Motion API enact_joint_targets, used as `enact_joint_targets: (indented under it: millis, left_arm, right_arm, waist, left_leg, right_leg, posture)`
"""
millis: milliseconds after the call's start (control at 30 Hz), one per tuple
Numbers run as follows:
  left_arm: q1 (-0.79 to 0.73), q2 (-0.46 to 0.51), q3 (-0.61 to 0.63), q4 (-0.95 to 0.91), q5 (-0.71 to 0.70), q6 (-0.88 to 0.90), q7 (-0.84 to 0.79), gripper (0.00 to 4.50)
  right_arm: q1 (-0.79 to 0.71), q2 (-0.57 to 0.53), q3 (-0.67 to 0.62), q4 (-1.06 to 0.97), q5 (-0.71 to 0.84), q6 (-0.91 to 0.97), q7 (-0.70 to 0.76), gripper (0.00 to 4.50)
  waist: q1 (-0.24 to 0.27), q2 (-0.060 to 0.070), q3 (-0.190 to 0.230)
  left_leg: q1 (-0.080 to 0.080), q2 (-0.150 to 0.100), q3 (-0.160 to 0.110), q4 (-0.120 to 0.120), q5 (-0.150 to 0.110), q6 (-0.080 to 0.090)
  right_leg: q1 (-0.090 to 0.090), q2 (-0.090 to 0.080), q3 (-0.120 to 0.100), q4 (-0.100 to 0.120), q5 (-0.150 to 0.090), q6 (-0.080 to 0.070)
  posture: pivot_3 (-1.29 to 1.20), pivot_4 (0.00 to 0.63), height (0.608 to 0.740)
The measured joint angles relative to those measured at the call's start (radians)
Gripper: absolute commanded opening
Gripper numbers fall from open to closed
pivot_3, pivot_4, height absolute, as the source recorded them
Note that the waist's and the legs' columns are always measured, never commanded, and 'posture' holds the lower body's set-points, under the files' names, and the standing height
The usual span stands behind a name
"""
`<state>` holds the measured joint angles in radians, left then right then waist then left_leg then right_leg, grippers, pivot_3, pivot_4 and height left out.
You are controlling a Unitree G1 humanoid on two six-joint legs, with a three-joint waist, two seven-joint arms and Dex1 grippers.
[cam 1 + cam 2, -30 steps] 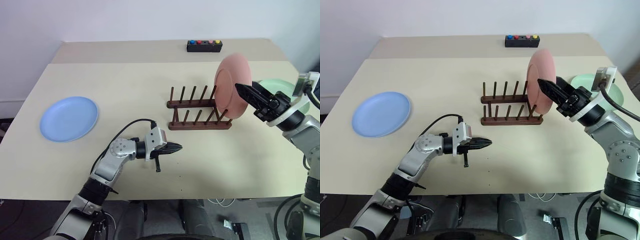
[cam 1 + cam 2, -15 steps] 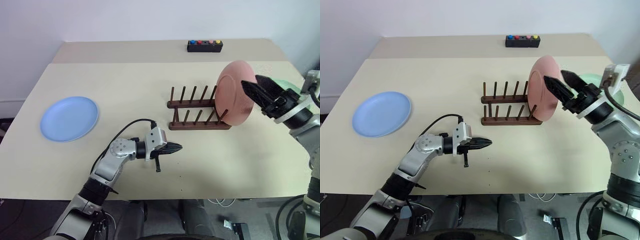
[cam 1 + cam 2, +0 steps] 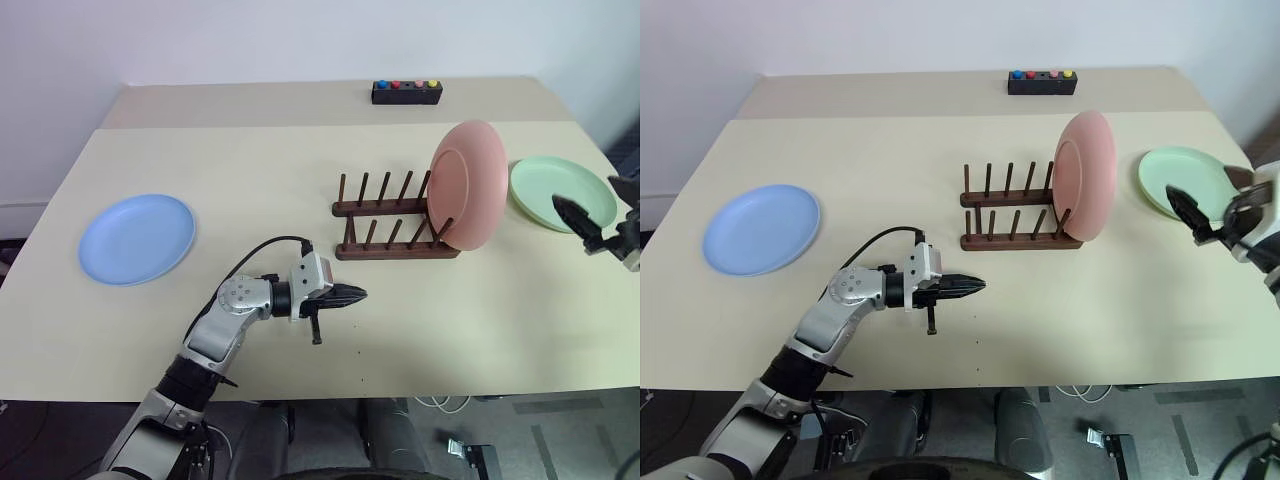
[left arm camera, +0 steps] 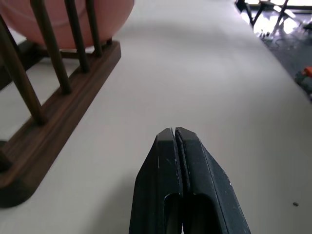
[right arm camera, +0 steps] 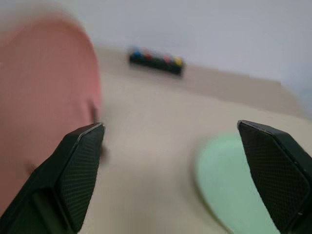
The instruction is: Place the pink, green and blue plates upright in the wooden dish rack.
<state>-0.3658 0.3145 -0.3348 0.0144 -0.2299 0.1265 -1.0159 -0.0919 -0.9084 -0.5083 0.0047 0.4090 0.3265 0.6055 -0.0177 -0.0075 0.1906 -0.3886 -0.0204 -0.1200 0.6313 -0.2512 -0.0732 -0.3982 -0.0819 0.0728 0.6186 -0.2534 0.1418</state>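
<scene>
The left gripper [image 3: 358, 294] is held low over the bench [image 3: 250, 170] with its fingers [image 4: 181, 161] clenched, and nothing is held in them. The right gripper [image 3: 1203, 214] is seen by the bench's right edge, its fingers [image 5: 83, 161] spread wide and empty (over the near rim of the green plate [image 3: 556, 191], which lies flat). The pink plate [image 3: 468, 183] is stood upright at the right end of the wooden dish rack [image 3: 395, 222]. The blue plate [image 3: 137, 237] is laid flat, far off on the left. A black box with coloured buttons [image 3: 406, 92] is set at the back.
</scene>
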Motion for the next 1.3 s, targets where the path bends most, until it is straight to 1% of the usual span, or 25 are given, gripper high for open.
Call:
enact_joint_targets:
  millis: [100,167,200,300,367,467,600,633,700,733,800,833,900,933,1033,1167,1300]
  left_arm:
    - [-0.004,-0.002,0.001,-0.023,-0.014,0.021,-0.007,0.0]
    - [-0.006,-0.001,0.002,-0.03,-0.019,0.026,-0.007,0.0]
    - [-0.008,-0.002,0.002,-0.03,-0.019,0.028,-0.007,0.0]
    - [-0.009,-0.001,0.003,-0.031,-0.019,0.037,-0.007,0.0]
    - [-0.009,-0.001,0.003,-0.033,-0.02,0.04,-0.006,0.0]
    - [0.001,0.003,0.005,-0.038,-0.02,0.043,-0.004,0.0]
    - [0.009,0.009,0.006,-0.047,-0.02,0.044,-0.001,0.0]
    - [0.011,0.01,0.006,-0.056,-0.02,0.044,0.0,0.0]
    - [0.013,0.011,0.006,-0.062,-0.02,0.044,0.005,0.0]
    - [0.016,0.014,0.006,-0.064,-0.02,0.044,0.009,0.0]
    - [0.019,0.019,0.006,-0.064,-0.019,0.044,0.015,0.0]
    - [0.019,0.022,0.006,-0.065,-0.019,0.044,0.016,0.0]
    - [0.02,0.027,0.006,-0.065,-0.02,0.044,0.017,0.0]
    - [0.02,0.027,0.006,-0.065,-0.02,0.044,0.017,0.0]
    - [0.019,0.027,0.006,-0.066,-0.02,0.044,0.018,0.0]
    - [0.019,0.028,0.006,-0.067,-0.02,0.048,0.018,0.0]
    - [0.015,0.028,0.005,-0.07,-0.02,0.062,0.017,0.0]
  right_arm:
    - [-0.014,-0.016,0.122,0.131,-0.158,-0.116,-0.013,4.44]
    - [-0.075,-0.015,0.217,0.266,-0.255,-0.198,-0.027,4.44]
    - [-0.108,-0.015,0.244,0.323,-0.289,-0.229,-0.037,4.44]
    - [-0.199,-0.015,0.301,0.451,-0.359,-0.309,-0.06,4.44]
    - [-0.296,-0.014,0.355,0.598,-0.424,-0.37,-0.092,4.44]
    - [-0.403,-0.009,0.418,0.801,-0.495,-0.443,-0.13,4.44]
    - [-0.503,-0.002,0.454,0.971,-0.529,-0.512,-0.138,4.44]
    - [-0.524,-0.001,0.458,1.009,-0.537,-0.525,-0.139,3.92]
    - [-0.547,0.004,0.467,1.056,-0.546,-0.54,-0.143,3.24]
    - [-0.558,0.012,0.471,1.087,-0.55,-0.555,-0.148,2.66]
    - [-0.559,0.018,0.473,1.107,-0.553,-0.572,-0.15,1.72]
    - [-0.559,0.019,0.473,1.114,-0.555,-0.578,-0.155,1.13]
    - [-0.559,0.02,0.474,1.13,-0.558,-0.584,-0.16,0.11]
    - [-0.558,0.02,0.475,1.131,-0.56,-0.591,-0.161,0.04]
    - [-0.551,0.019,0.463,1.125,-0.556,-0.615,-0.194,0.04]
    - [-0.493,0.02,0.456,1.086,-0.552,-0.639,-0.221,0.04]
    - [-0.378,-0.001,0.42,0.919,-0.544,-0.655,-0.25,0.04]
  waist:
    - [-0.002,0.0,0.0]
    - [-0.004,0.001,0.0]
    - [-0.004,0.002,0.0]
    - [-0.003,0.002,0.0]
    - [-0.004,0.002,0.0]
    - [-0.002,0.002,0.0]
    - [-0.004,0.002,0.001]
    - [-0.004,0.002,0.001]
    - [-0.003,0.002,0.001]
    - [-0.003,0.002,0.001]
    - [-0.002,0.002,0.001]
    - [-0.002,0.002,0.0]
    - [-0.004,0.002,0.0]
    - [-0.005,0.002,0.0]
    - [-0.006,0.002,0.0]
    - [-0.005,0.002,0.0]
    - [-0.004,0.003,0.0]
  left_leg:
    - [0.0,0.0,0.0,0.0,0.0,0.0]
    - [0.001,0.0,0.001,0.0,0.0,0.0]
    - [0.001,0.0,0.001,0.0,0.0,0.0]
    - [0.001,0.0,0.001,0.0,0.0,0.0]
    - [0.001,0.0,0.002,0.0,0.0,0.0]
    - [0.001,0.0,0.002,-0.001,0.0,0.0]
    - [0.001,0.0,0.002,0.0,0.0,0.0]
    - [0.001,0.0,0.002,0.0,0.0,0.0]
    - [0.001,0.0,0.002,0.0,0.0,0.0]
    - [0.001,0.0,0.002,0.0,0.0,0.0]
    - [0.001,0.0,0.002,0.0,0.0,0.0]
    - [0.001,0.0,0.002,0.0,0.0,0.0]
    - [0.001,0.0,0.002,0.0,0.0,0.0]
    - [0.001,0.0,0.002,0.0,0.0,0.0]
    - [0.002,0.0,0.002,-0.001,0.0,0.0]
    - [0.002,0.0,0.002,0.0,0.0,0.0]
    - [0.001,0.0,0.002,0.0,0.0,0.0]
  right_leg:
    - [0.0,0.0,0.0,0.0,0.0,0.0]
    - [0.0,0.0,0.001,0.0,0.0,0.0]
    - [0.0,0.0,0.001,0.0,0.0,0.0]
    - [0.0,0.0,0.001,0.0,0.0,0.0]
    - [0.0,0.0,0.002,0.0,0.0,0.0]
    - [0.0,0.0,0.002,0.0,0.0,0.0]
    - [0.0,0.0,0.002,-0.001,0.0,0.0]
    - [0.0,0.0,0.002,-0.001,0.0,0.0]
    - [0.001,0.0,0.002,-0.001,0.0,0.0]
    - [0.001,0.0,0.002,-0.001,0.0,0.0]
    - [0.001,0.0,0.002,-0.001,0.0,0.0]
    - [0.001,0.0,0.002,-0.001,0.0,0.0]
    - [0.001,0.0,0.002,-0.001,0.0,0.0]
    - [0.001,0.0,0.002,-0.001,0.0,0.0]
    - [0.001,0.0,0.002,-0.001,0.0,0.0]
    - [0.001,0.0,0.002,-0.001,0.0,0.0]
    - [0.001,0.0,0.003,0.0,0.0,0.0]
  posture:
    - [0.0,0.15,0.74]
    - [0.0,0.15,0.74]
    - [0.0,0.15,0.74]
    - [0.0,0.15,0.74]
    - [0.0,0.15,0.74]
    - [0.0,0.15,0.74]
    - [0.0,0.15,0.74]
    - [0.0,0.15,0.74]
    - [0.0,0.15,0.74]
    - [0.0,0.15,0.74]
    - [0.0,0.15,0.74]
    - [0.0,0.15,0.74]
    - [0.0,0.15,0.74]
    - [0.0,0.15,0.74]
    - [0.0,0.15,0.74]
    - [0.0,0.15,0.74]
    - [0.0,0.15,0.74]
